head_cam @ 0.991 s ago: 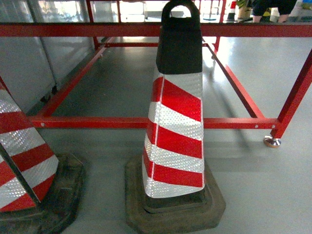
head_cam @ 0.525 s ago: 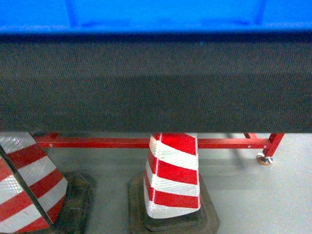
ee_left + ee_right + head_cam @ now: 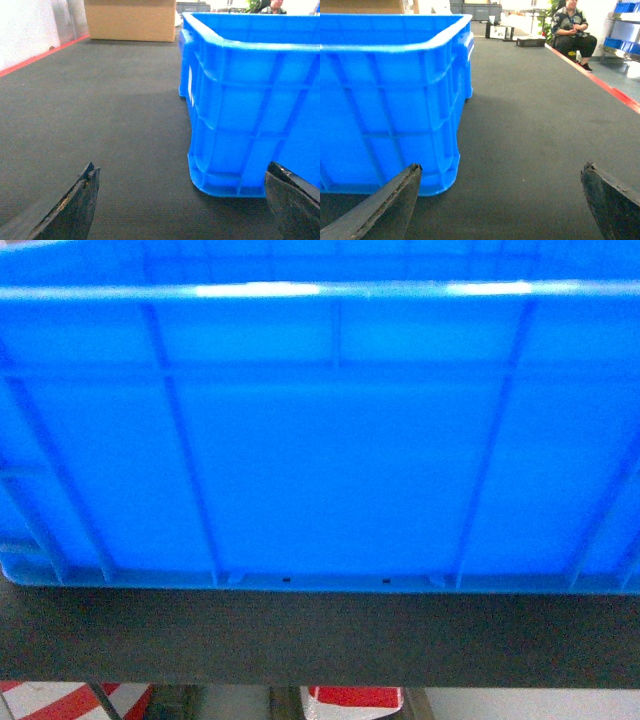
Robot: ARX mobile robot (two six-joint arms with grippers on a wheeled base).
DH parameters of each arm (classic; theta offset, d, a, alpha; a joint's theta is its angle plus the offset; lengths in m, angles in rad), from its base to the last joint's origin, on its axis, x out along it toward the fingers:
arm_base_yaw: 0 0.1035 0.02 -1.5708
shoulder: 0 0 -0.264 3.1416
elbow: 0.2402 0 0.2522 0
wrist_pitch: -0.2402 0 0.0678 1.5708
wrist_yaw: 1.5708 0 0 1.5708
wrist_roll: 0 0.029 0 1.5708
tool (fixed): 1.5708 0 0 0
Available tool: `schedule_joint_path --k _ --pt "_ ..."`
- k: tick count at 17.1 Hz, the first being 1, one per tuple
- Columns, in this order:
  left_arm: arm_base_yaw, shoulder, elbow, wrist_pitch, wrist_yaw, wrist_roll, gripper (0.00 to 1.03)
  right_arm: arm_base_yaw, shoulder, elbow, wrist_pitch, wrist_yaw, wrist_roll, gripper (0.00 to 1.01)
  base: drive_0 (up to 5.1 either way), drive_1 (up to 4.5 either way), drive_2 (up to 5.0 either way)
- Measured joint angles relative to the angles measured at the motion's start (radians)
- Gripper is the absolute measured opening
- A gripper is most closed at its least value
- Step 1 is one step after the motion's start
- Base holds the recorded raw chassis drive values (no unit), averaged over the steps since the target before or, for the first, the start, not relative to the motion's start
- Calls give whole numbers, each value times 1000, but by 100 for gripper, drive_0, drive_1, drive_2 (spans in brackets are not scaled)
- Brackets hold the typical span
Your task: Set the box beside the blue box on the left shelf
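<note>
On the dark matted bench (image 3: 100, 125) the box (image 3: 320, 440) sits ungrasped between your wide-open, empty left gripper (image 3: 180, 200) and right gripper (image 3: 500, 200); uneven closure could skew it.

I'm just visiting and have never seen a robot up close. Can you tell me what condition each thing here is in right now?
Blue crate: upright, open-topped, resting on the dark mat, ungripped.
Left gripper: open, low over the mat, at the crate's corner.
Right gripper: open, holding nothing, beside the crate.
Cardboard box: standing at the mat's far end.
Seated person: sitting beyond the mat.
Traffic cones: mostly hidden under the mat's edge.
</note>
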Motion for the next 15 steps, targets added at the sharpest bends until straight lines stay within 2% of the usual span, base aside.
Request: schedule_joint_path --k 15 --pt "0 0 0 0 0 4 98 0 0 0 -1 0 0 98 0 0 0"
